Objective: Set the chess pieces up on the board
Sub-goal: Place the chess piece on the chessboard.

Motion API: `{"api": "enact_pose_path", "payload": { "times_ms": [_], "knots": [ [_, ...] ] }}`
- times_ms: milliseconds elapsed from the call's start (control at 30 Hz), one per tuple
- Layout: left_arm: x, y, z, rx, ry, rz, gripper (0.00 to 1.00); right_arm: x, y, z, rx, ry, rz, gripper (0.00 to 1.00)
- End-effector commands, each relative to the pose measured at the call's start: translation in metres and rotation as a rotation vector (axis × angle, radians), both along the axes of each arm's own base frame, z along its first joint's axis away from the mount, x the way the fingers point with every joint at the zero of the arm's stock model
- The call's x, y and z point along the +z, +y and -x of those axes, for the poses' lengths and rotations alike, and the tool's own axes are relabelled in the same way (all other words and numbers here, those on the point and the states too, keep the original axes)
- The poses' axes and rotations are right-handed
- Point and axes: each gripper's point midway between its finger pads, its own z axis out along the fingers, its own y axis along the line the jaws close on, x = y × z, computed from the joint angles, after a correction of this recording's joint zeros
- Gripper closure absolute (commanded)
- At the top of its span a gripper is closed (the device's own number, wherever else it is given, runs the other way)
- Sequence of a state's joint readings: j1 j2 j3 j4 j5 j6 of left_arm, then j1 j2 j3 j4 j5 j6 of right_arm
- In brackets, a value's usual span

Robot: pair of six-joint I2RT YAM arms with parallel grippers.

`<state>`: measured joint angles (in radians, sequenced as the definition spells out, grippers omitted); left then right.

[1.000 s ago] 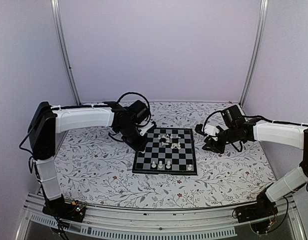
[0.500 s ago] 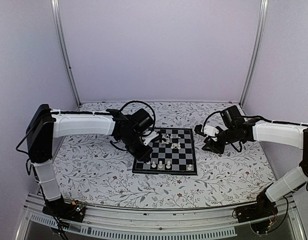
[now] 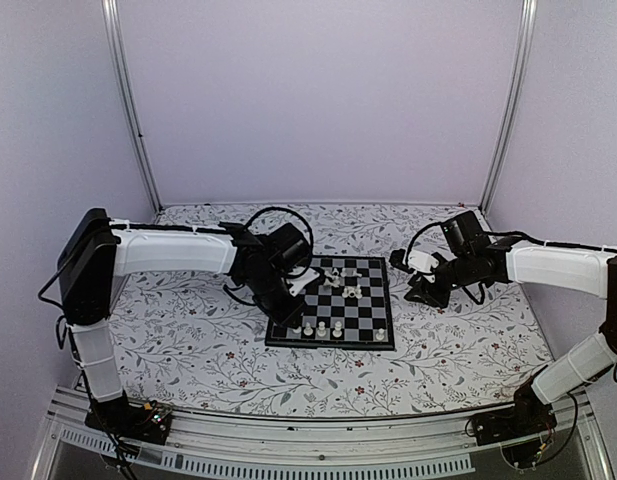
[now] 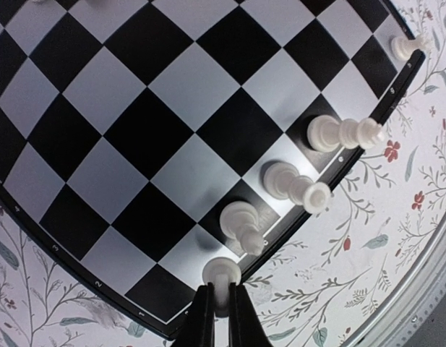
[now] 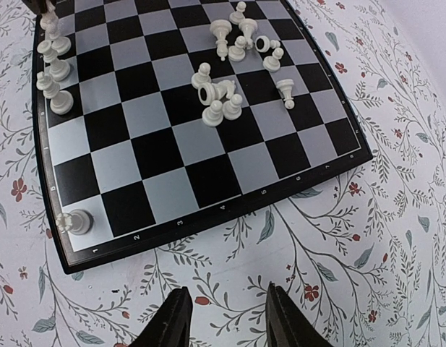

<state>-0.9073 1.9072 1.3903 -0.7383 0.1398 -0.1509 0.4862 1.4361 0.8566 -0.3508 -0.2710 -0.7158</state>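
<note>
The black and pale chessboard [image 3: 363,320] lies mid-table. My left gripper [image 4: 221,307] is shut on a white chess piece [image 4: 222,273] and holds it over a pale square at the board's near left corner [image 3: 291,318]. Three white pieces [image 4: 288,182] stand in a row along the board's edge beside it, and another [image 4: 405,48] stands at the far corner. A heap of fallen white pieces [image 5: 226,90] lies on the board's far half [image 3: 340,281]. My right gripper [image 5: 225,318] is open and empty above the floral table, just off the board's right edge [image 3: 420,290].
The floral-patterned table [image 3: 188,330] surrounds the board. Pale walls and metal posts [image 3: 128,110] stand behind. A metal rail [image 3: 308,440] runs along the table's near edge.
My left gripper has moved right and toward the near edge, from beside the board's left side to over its near left corner. The right arm has barely moved.
</note>
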Motion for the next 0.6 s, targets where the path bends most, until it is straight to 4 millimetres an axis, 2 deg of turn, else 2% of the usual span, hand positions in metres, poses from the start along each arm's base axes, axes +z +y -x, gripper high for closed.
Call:
{"api": "enact_pose_path", "payload": {
  "times_ms": [0,567],
  "knots": [
    [-0.0155,0.0053,0.0055,-0.001,0.006,-0.054,1.0,-0.0058,0.0007,0.0039,0.008,0.018,0.009,0.63],
    [-0.0221,0.0095,0.0059,-0.006,0.007,-0.088,0.98,-0.0067,0.001,0.0046,0.01,0.021,0.01,0.62]
  ]
}}
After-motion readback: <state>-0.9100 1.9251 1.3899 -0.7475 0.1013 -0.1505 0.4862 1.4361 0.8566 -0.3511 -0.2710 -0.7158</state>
